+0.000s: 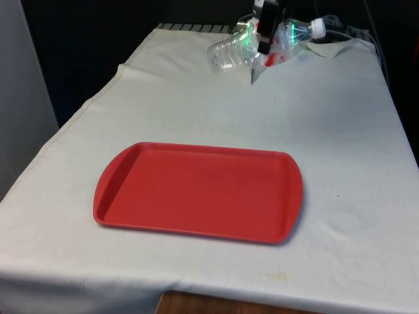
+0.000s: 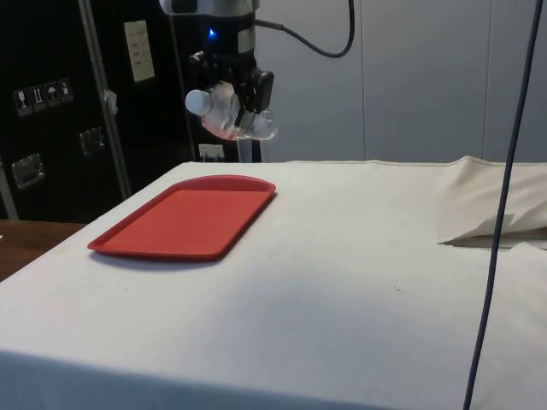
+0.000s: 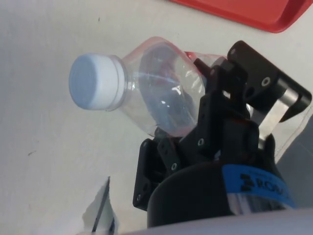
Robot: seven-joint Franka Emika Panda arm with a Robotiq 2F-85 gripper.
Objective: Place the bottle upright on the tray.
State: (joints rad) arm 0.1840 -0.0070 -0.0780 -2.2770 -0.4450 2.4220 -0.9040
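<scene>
The jaws pinch the clear plastic bottle (image 2: 229, 111), lying sideways in the air. The red tray (image 1: 196, 193) waits, nothing on it.

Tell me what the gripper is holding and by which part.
The gripper holds a clear plastic bottle with a white cap, gripped around the middle of its body, lying sideways in the air, off the red tray.

A white cloth (image 1: 196, 111) covers the table, with dark cabinets (image 2: 51, 102) and pale wall panels (image 2: 427, 77) behind
</scene>
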